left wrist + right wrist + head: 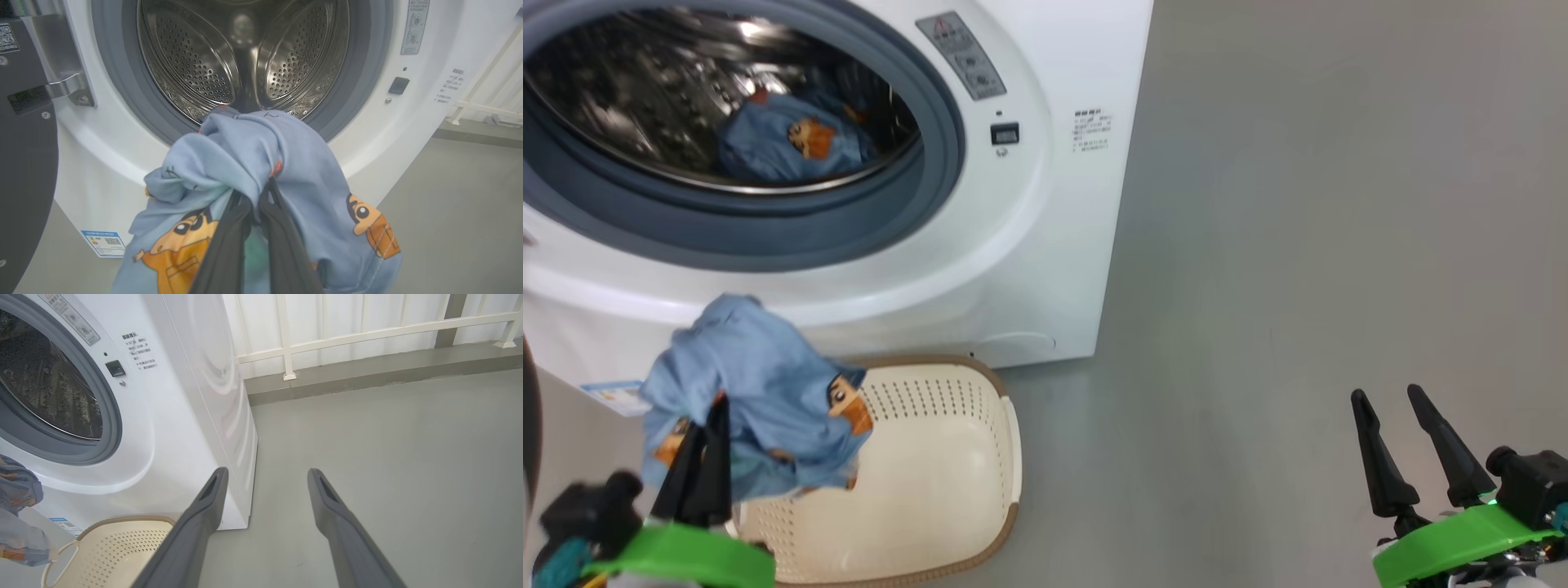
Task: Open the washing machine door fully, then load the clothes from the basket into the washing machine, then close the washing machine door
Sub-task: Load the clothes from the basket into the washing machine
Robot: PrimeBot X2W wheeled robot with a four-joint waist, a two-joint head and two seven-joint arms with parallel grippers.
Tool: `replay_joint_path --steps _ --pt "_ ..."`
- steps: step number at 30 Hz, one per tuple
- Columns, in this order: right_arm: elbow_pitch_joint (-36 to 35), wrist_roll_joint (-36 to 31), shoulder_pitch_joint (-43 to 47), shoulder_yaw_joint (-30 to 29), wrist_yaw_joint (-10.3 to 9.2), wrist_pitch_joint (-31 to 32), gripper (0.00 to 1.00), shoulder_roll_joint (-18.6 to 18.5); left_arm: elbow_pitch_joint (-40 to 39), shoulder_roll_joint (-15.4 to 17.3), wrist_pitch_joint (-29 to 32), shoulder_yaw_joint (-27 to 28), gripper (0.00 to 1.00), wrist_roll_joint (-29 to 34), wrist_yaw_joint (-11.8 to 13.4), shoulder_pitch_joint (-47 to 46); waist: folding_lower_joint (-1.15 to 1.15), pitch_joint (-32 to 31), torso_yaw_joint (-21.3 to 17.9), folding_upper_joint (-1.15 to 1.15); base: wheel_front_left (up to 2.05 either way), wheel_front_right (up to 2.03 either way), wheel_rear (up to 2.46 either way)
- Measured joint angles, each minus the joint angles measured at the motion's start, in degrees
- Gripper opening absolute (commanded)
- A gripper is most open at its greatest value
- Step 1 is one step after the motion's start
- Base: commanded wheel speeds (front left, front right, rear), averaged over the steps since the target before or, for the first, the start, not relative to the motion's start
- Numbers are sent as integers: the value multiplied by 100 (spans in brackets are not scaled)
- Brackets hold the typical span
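Note:
My left gripper (709,433) is shut on a light-blue garment (760,384) with orange printed patches, holding it above the left part of the cream basket (947,490). In the left wrist view that garment (253,155) hangs in front of the washing machine's (1029,245) open steel drum (245,61), covering part of its lower rim. Another blue garment (784,139) lies inside the drum. The black washing machine door (24,163) stands swung open at the left. Over the floor at the lower right, my right gripper (1392,396) is open and holds nothing.
The basket's (118,547) visible inside shows no clothes, and it stands on the grey floor (1298,245) right against the washer's front. A white railing (367,332) on a low kerb runs behind the machine. Bare floor stretches to the right.

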Motion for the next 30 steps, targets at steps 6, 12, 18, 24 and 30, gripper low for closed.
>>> replay_joint_path --steps 6,12,18,24,30 --pt "-12 69 229 -63 0 0 100 -20 -735 -167 0 357 0 375 0 719 0 -275 -4 0 0 0 0" --pt "-18 70 347 -112 0 0 100 -38 -1291 -399 0 605 0 528 0 1216 0 -414 -11 0 0 0 0" --pt "-36 73 367 -134 0 0 100 -43 -1445 -511 0 657 0 538 0 1305 0 -422 -17 0 0 0 0" --pt "-69 73 419 -153 0 0 100 -35 -1418 -478 0 580 0 470 0 1105 0 -314 -30 0 0 0 0" --pt "-121 71 319 -179 0 0 100 86 -1193 -402 0 527 0 358 0 -21 0 -28 -37 0 0 0 0"
